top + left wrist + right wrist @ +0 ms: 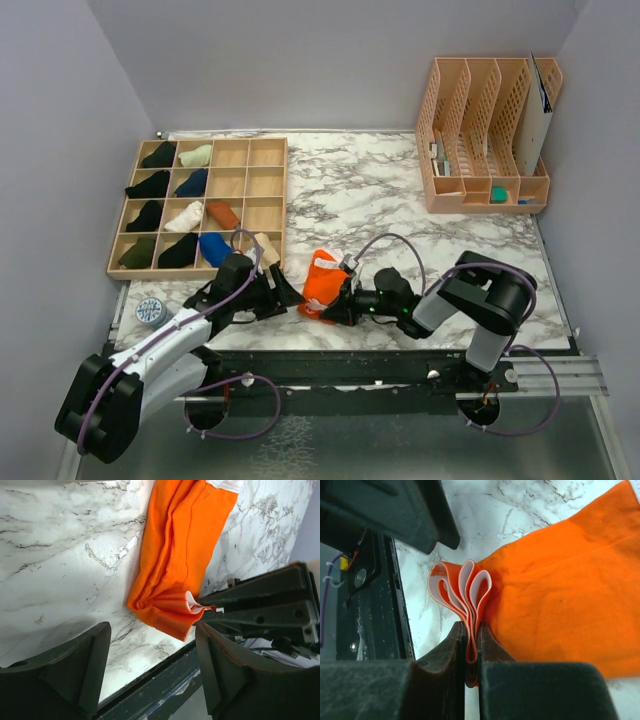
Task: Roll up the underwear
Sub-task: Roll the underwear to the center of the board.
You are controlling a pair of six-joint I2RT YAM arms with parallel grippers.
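place: robot lab booth | evidence: grey enclosure walls (pixel 330 60), marble table (pixel 370 190), sorting tray (pixel 265 183)

The table (pixel 400 190) has a white marble top with grey veins. On its far left side lies a wooden tray (pixel 265 183) divided into small compartments, and at the far right corner stands a peach-coloured rack (pixel 487 135) with upright slots. The orange underwear (pixel 322 280) lies close to the middle of the near edge, mostly flat but bunched into folds at its near end, and a small round disc (pixel 151 311) lies at the near left corner, well apart from it.
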